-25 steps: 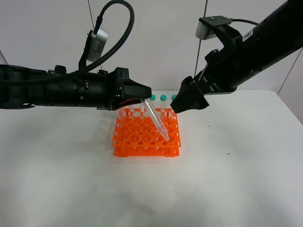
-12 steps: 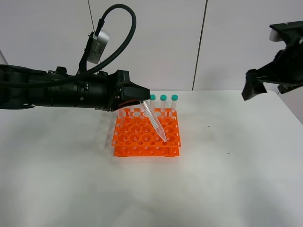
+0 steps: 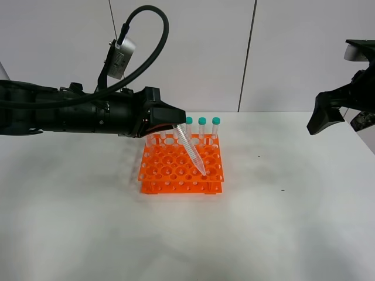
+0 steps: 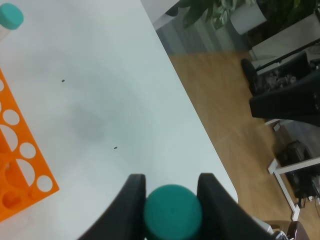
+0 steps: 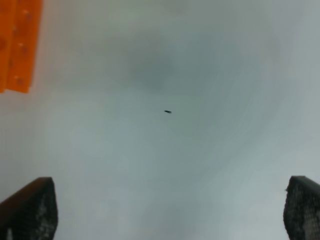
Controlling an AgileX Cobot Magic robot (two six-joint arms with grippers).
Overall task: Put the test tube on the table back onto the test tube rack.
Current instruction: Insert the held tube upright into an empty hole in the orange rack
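My left gripper (image 3: 176, 127) is shut on the test tube (image 3: 192, 151) at its teal cap end. The tube slants down to the right, its pointed tip at a hole near the front right of the orange test tube rack (image 3: 170, 172). In the left wrist view the teal cap (image 4: 172, 211) sits between my two dark fingers (image 4: 131, 195), with a corner of the rack (image 4: 17, 165) beside it. The rack stands on the white table (image 3: 281, 222). My right gripper (image 3: 323, 120) is open and empty, held above the table's far right edge; its fingertips (image 5: 30, 207) stand wide apart.
Several other teal-capped tubes (image 3: 202, 129) stand upright in the rack's back row. Small dark specks (image 5: 167, 111) mark the table right of the rack. Beyond the table's right edge are wooden floor and furniture (image 4: 285, 100).
My right arm has pulled away from the rack to the far right edge of the view. My left gripper and the slanted tube have stayed in place.
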